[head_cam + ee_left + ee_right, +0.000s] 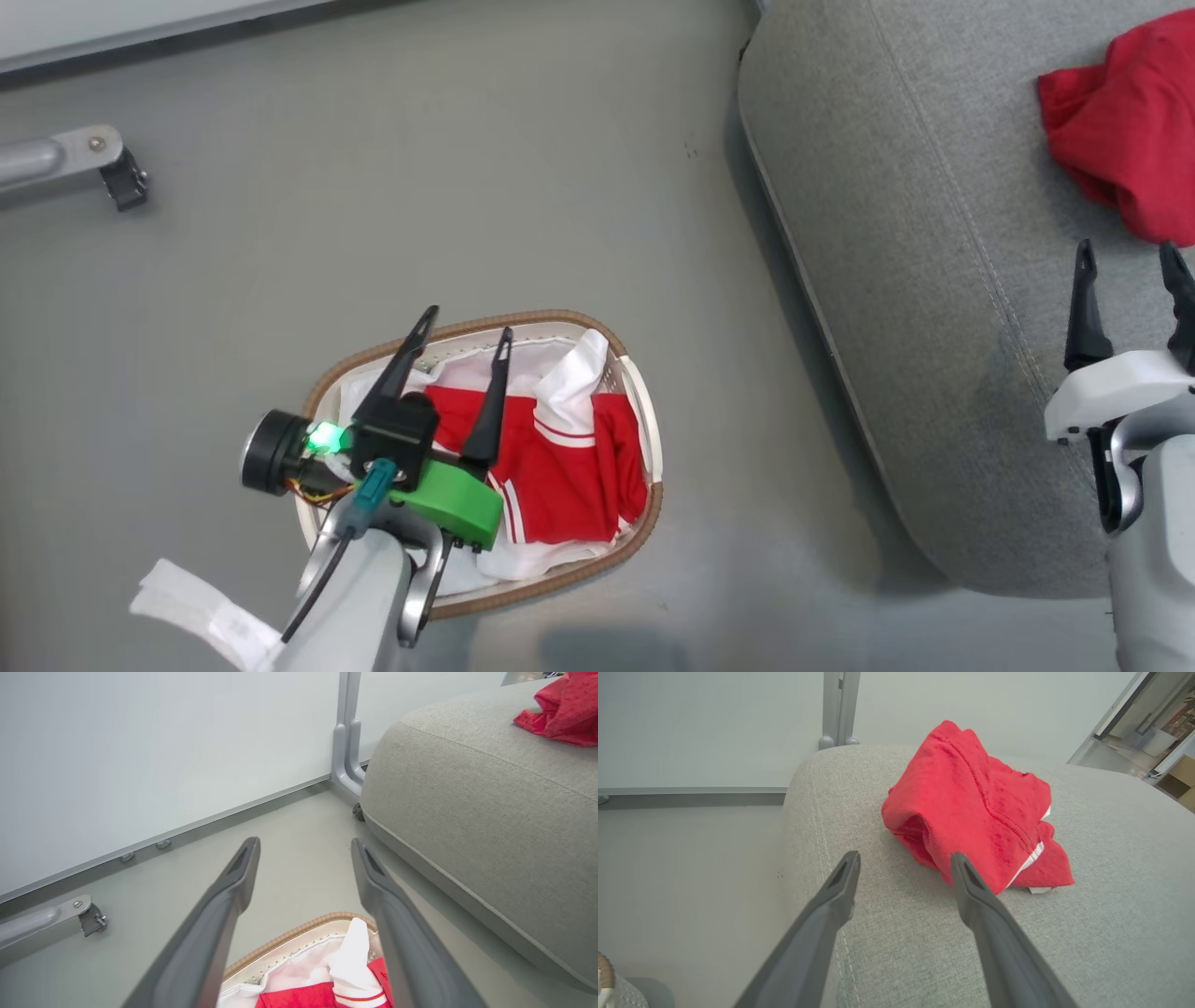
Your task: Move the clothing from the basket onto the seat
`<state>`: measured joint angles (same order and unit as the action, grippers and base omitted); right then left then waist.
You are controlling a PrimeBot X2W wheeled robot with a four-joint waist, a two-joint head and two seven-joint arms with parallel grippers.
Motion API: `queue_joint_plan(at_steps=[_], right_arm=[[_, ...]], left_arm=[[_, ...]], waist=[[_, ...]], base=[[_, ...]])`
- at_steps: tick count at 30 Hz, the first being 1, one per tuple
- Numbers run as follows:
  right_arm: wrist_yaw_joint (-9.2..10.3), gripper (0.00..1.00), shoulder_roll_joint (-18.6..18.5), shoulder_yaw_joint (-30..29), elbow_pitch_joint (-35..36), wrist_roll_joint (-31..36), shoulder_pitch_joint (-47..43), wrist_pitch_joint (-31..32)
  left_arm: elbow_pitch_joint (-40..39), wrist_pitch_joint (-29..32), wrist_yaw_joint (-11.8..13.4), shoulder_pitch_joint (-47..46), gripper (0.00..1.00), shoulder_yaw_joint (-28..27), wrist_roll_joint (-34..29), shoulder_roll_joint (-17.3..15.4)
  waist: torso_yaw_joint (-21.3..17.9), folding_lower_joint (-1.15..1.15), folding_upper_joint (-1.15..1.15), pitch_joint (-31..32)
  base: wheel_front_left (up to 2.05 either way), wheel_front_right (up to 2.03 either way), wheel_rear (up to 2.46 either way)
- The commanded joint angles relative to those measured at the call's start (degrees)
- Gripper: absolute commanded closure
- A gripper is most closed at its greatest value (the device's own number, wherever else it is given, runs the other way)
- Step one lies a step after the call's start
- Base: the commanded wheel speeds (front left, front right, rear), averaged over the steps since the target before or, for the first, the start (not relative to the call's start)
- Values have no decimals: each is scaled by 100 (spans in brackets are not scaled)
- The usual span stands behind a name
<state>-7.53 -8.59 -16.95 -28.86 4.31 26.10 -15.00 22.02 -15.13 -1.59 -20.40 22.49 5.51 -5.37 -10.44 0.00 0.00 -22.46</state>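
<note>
The right gripper (903,858) stands wide open and empty above the seat (1111,933). A crumpled red garment (976,812) lies just beyond its fingertips. The left gripper (469,322), equally spread and empty, hovers over the basket (656,509), which holds red-and-white clothing (560,476).

The left gripper (469,320) and its arm cover the near-left side of the basket (551,315) and part of the red garment (569,476) inside it. Right of the basket, the seat (934,327) and the red cloth (1134,131) on it run off the head view's edge. In the left wrist view the bottom edge cuts off the basket's near half.
</note>
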Motion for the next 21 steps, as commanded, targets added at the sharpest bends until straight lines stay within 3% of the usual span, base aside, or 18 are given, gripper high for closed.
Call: queue_joint_plan(at_steps=[1, 8, 21], right_arm=[[7, 0, 13, 88, 91, -85, -117, -26], [7, 0, 371, 782, 460, -431, -473, -26], [7, 0, 551, 1590, 512, -854, -1137, -26]], left_arm=[[-20, -2, 69, 162, 0, -123, 33, -44], [-24, -2, 292, 681, 0, -895, 132, 8], [-27, -1, 303, 1396, 0, -1792, 46, 102]], waist=[[219, 0, 0, 328], [656, 0, 0, 923], [1051, 0, 0, 1496]], base=[[0, 0, 0], [0, 0, 0], [0, 0, 0]])
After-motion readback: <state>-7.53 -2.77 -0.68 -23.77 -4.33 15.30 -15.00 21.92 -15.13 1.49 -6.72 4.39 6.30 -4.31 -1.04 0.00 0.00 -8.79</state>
